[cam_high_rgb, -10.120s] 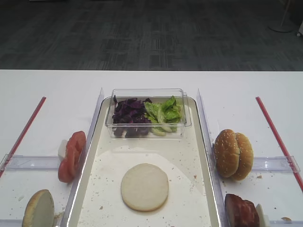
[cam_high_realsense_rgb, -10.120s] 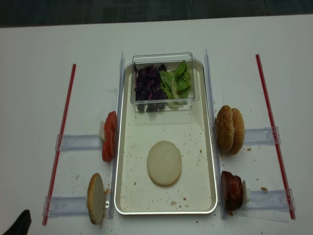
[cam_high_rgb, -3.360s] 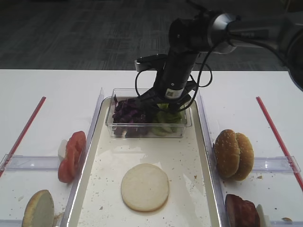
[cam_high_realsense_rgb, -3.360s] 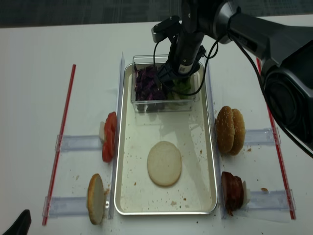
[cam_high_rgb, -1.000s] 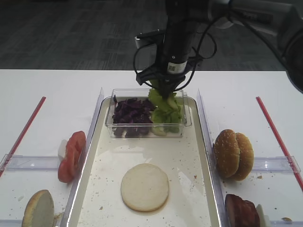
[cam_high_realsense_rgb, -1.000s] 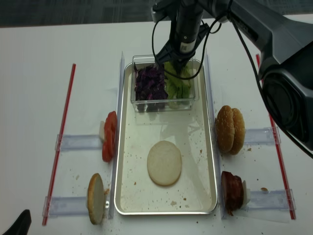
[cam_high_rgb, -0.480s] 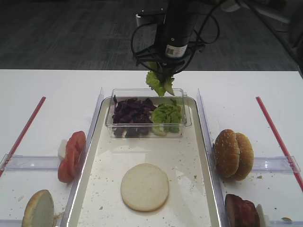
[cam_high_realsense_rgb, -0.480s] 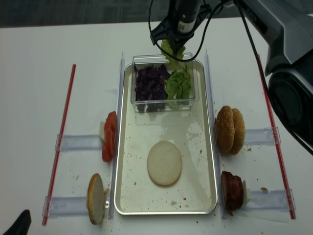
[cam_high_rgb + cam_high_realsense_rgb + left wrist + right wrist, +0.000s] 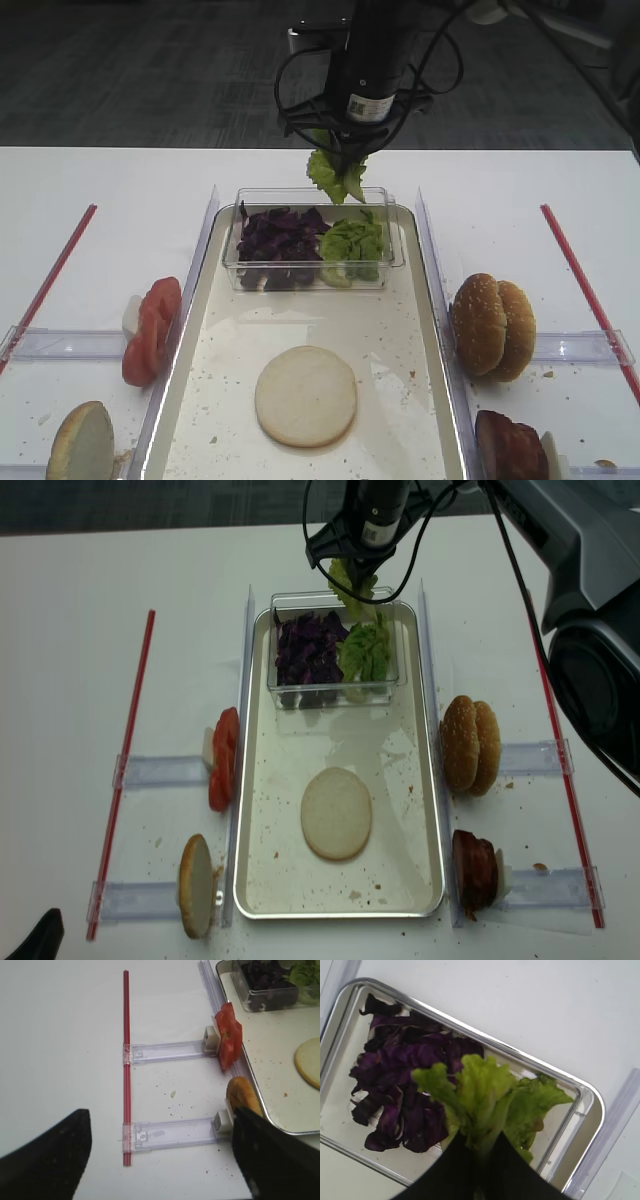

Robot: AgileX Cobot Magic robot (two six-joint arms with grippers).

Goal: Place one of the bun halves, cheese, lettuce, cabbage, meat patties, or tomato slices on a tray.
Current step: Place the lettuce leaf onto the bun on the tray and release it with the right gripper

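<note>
**Lettuce leaf lifted clear of the tub**

From my station I see the right gripper (image 9: 345, 152) pinched tight on a ruffled bright-green piece of lettuce (image 9: 336, 176), which hangs in the air above the far rim of the small clear plastic tub (image 9: 312, 238). The wrist view confirms it: the dark fingers (image 9: 451, 1166) meet on the leaf's pale stem, and the frill fans out over the tub below.

I take that tub as my landmark. It sits at the far end of the large shallow silver-rimmed tray (image 9: 428, 300), holding a heap of dark purple shredded cabbage (image 9: 276, 240) on its left and the rest of the green leaves (image 9: 352, 243) on its right. Nearer me from the tub, a pale flat round bun half (image 9: 305, 395) lies on the tray's speckled floor, with bare floor between the two.

Left of the tub, off the tray, red tomato slices (image 9: 150, 330) stand on edge in a clear rail, and another bun half (image 9: 82, 443) stands nearer still. Right of the tub stand two golden sesame bun domes (image 9: 492, 325), then the dark reddish-brown meat patties (image 9: 510, 447). Thin red strips (image 9: 48, 285) run along both outer sides of the white table (image 9: 130, 190).

The left gripper's (image 9: 160, 1157) dark fingers (image 9: 50, 1160) stand wide apart, holding nothing, over the table beside the tomato rail.
</note>
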